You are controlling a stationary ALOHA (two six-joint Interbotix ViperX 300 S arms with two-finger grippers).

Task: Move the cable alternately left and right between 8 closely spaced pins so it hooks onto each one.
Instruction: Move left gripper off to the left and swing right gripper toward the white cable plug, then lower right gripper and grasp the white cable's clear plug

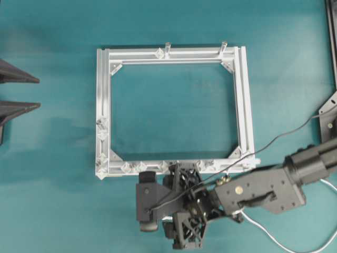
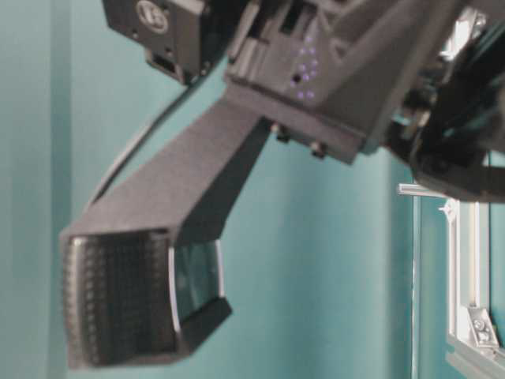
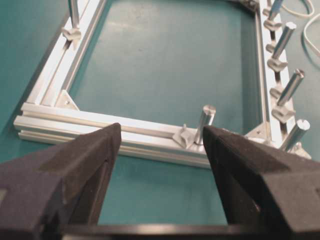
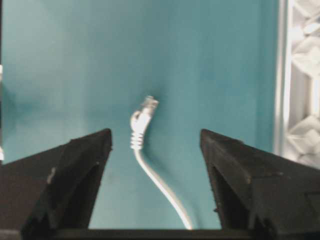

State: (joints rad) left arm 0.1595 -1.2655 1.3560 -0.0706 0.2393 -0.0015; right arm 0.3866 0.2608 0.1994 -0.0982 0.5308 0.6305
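right pincer (image 4: 156, 145) wide, empty | cable (image 4: 150, 165) loose on teal surface (image 4: 60, 60), plug between the jaws | left pincer (image 3: 161, 142) wide, empty, back from frame (image 1: 103, 105) | pins (image 1: 134, 167) unthreaded | step: first pickup | next: descend, clamp near plug

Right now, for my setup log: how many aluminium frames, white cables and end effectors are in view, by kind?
aluminium frame: 1
white cable: 1
End effectors: 2 (left end effector, right end effector, both open)
Total: 4
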